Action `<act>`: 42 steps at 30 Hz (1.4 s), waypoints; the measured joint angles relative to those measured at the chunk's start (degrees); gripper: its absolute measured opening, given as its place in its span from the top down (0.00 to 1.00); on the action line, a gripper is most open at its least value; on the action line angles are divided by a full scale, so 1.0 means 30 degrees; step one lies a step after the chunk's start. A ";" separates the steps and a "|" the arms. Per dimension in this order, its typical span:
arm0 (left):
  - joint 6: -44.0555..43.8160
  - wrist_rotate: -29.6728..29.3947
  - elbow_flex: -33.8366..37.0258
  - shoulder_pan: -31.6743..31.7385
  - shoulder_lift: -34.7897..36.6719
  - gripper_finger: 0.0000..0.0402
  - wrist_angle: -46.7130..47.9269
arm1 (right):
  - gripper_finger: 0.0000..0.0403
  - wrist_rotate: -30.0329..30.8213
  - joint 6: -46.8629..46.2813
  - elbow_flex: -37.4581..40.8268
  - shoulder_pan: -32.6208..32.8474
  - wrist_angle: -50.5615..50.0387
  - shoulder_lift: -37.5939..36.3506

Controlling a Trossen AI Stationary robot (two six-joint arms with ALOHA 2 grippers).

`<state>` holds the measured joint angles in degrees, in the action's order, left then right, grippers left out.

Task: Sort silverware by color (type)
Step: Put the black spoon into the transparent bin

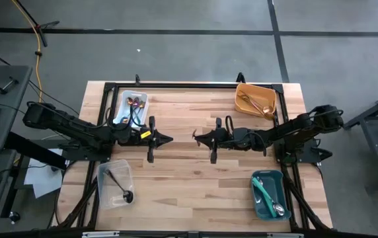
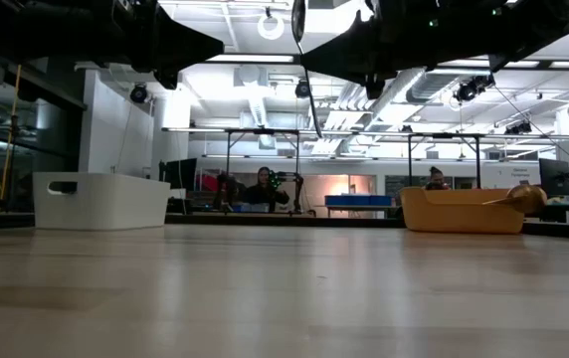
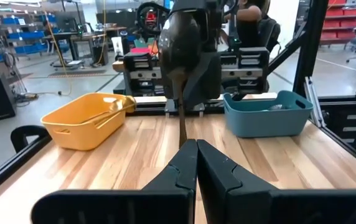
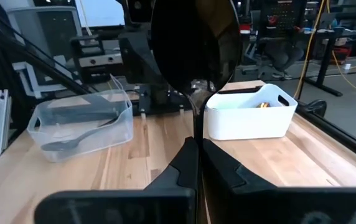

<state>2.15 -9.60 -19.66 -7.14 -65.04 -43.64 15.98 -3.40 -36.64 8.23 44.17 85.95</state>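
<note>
Silverware [image 1: 263,104] in four bins [image 1: 104,177], apart.

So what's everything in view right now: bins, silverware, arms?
table: one, light wood, under both arms
white bin: one, white, high view's top-left
rainbow utensils: several, iridescent, in white bin
orange bin: one, orange, top-right
gold utensils: several, gold, in orange bin
clear bin: one, clear, bottom-left
binned spoon: at least one, black, in clear bin
teal bin: one, teal, bottom-right
teal-handled utensils: several, silver and teal, in teal bin
held spoon: one, black, in right claw
left claw: shut, empty, mid-table
right claw: shut on held spoon, facing left claw
</note>
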 joint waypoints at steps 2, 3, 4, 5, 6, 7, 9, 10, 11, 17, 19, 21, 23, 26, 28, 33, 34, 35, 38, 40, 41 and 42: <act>0.0002 0.0005 0.0000 0.0000 0.0000 1.00 0.0016 | 1.00 -0.0009 -0.0012 0.0000 0.0007 0.0200 0.0000; 0.0000 0.0005 0.0000 0.0000 0.0000 1.00 0.0009 | 1.00 -0.0004 -0.0082 -0.0007 0.0007 0.0247 0.0000; 0.0000 0.0005 0.0000 0.0000 0.0000 1.00 0.0016 | 1.00 -0.0017 -0.0183 -0.0007 0.0007 0.0246 0.0000; 0.0000 0.0001 0.0000 0.0000 0.0000 1.00 0.0016 | 1.00 -0.0017 -0.0197 -0.0007 0.0007 0.0239 0.0000; 0.0000 0.0005 0.0000 0.0000 0.0000 1.00 0.0015 | 1.00 -0.0017 -0.0197 -0.0007 0.0007 0.0245 0.0000; 0.0000 0.0000 0.0000 0.0000 0.0000 1.00 0.0016 | 1.00 -0.0017 -0.0197 -0.0007 0.0007 0.0246 0.0000; 0.0000 0.0005 0.0000 0.0000 0.0000 1.00 0.0024 | 1.00 -0.0017 -0.0197 -0.0007 0.0007 0.0246 0.0000; 0.0000 0.0005 0.0000 0.0000 0.0000 1.00 0.0016 | 1.00 -0.0017 -0.0197 -0.0007 0.0007 0.0246 0.0000; 0.0000 0.0005 0.0000 0.0000 0.0000 1.00 0.0016 | 1.00 -0.0017 -0.0198 -0.0007 0.0007 0.0246 0.0000; 0.0000 0.0005 0.0000 0.0000 0.0000 1.00 0.0020 | 1.00 -0.0017 -0.0204 -0.0007 0.0022 0.0246 0.0000; 0.0000 0.0005 0.0000 -0.0007 0.0000 1.00 0.0024 | 1.00 -0.0021 -0.0204 -0.0007 0.0022 0.0235 0.0000; 0.0006 0.0005 0.0000 0.0000 0.0000 1.00 0.0022 | 1.00 -0.0174 -0.0204 -0.0007 0.0019 0.0195 0.0000; 0.0022 0.0005 0.0000 0.0000 0.0000 1.00 0.0024 | 1.00 -0.0411 -0.0198 -0.0007 0.0022 0.0085 0.0000; 0.0007 0.0005 0.0000 0.0000 0.0000 1.00 0.0024 | 1.00 -0.0482 -0.0199 -0.0013 0.0022 0.0079 0.0000; 0.0007 0.0005 0.0000 0.0000 0.0000 1.00 0.0024 | 1.00 -0.0479 -0.0203 -0.0015 0.0022 0.0077 0.0000; 0.0007 0.0005 0.0000 -0.0002 0.0000 1.00 0.0029 | 1.00 -0.0476 -0.0204 -0.0015 0.0022 0.0079 0.0000; 0.0007 0.0005 0.0000 0.0000 0.0000 1.00 0.0027 | 1.00 -0.0476 -0.0204 -0.0015 0.0018 0.0075 0.0000; 0.0007 0.0005 0.0000 -0.0007 0.0000 1.00 0.0031 | 1.00 -0.0476 -0.0204 -0.0015 0.0021 0.0065 0.0000; 0.0007 0.0005 0.0000 0.0000 0.0000 1.00 0.0031 | 1.00 -0.0476 -0.0204 -0.0015 0.0022 -0.0056 0.0000; 0.0007 0.0005 0.0000 0.0000 0.0000 1.00 0.0031 | 1.00 -0.0483 -0.0203 -0.0015 0.0022 -0.0071 0.0000; 0.0007 0.0008 0.0000 0.0000 0.0000 1.00 0.0031 | 1.00 -0.0477 -0.0204 -0.0015 0.0022 -0.0061 0.0000; 0.0007 0.0009 0.0000 -0.0004 0.0000 1.00 0.0031 | 1.00 -0.0477 -0.0204 -0.0015 0.0022 -0.0067 0.0000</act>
<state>2.17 -9.57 -19.66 -7.15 -65.04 -43.55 14.54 -4.01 -36.69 8.29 43.97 85.95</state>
